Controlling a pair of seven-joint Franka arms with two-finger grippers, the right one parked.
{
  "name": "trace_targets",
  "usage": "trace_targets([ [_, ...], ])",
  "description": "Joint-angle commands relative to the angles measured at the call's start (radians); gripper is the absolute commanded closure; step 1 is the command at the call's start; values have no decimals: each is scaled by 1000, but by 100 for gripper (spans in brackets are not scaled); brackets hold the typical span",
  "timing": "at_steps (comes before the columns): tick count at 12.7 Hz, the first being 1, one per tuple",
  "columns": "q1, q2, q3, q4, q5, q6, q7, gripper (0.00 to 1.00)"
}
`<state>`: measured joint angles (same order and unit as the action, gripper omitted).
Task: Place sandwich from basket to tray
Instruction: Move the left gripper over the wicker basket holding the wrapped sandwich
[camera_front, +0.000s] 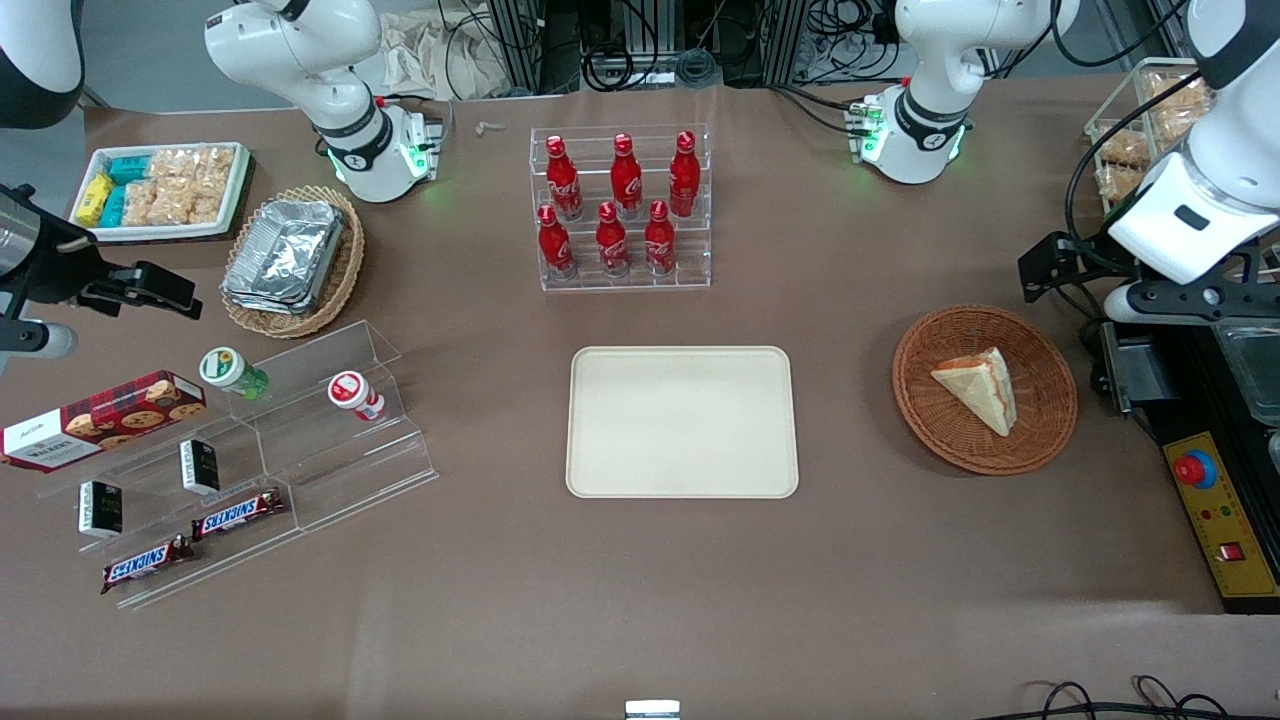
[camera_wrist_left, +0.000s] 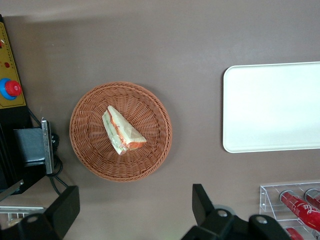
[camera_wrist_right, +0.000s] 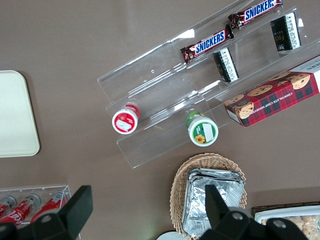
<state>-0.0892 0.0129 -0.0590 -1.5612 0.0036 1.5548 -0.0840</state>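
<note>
Woven reddish-brown basket (camera_front: 921, 350) toward the working arm's end of the surface, holding the sandwich (camera_front: 980, 388) flat near its middle, filling edge turned up and reachable from above. Cream tray (camera_front: 682, 420) bare and well apart from it, mid-surface, presumably kept free as the landing spot. Open brown surface between the two, so a low sideways carry looks unobstructed. Rack of red bottles (camera_front: 620, 210) farther from the camera than the tray, off that path. Gripper (camera_front: 1052, 266) raised beside the basket, not over it; fingers hard to read here.

From the left wrist: gripper (camera_wrist_left: 132, 206) released, fingers (camera_wrist_left: 201, 202) spread wide, nothing between them, high above the basket (camera_wrist_left: 90, 150). Sandwich (camera_wrist_left: 121, 131) untouched, clear of the rim all round, leaving room to straddle the wedge. Tray (camera_wrist_left: 272, 107) in sight, low rim only.

From the right wrist: only one end of the tray (camera_wrist_right: 15, 115).
</note>
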Motion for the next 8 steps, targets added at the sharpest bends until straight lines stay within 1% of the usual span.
trace_targets([
  [1, -7, -5, 1, 3, -5, -19, -20, 0],
  [6, 3, -5, 8, 3, 9, -27, -45, 0],
  [7, 3, -2, 16, 3, 12, -48, -62, 0],
  [8, 5, -7, 43, -2, -2, -51, -123, 0],
])
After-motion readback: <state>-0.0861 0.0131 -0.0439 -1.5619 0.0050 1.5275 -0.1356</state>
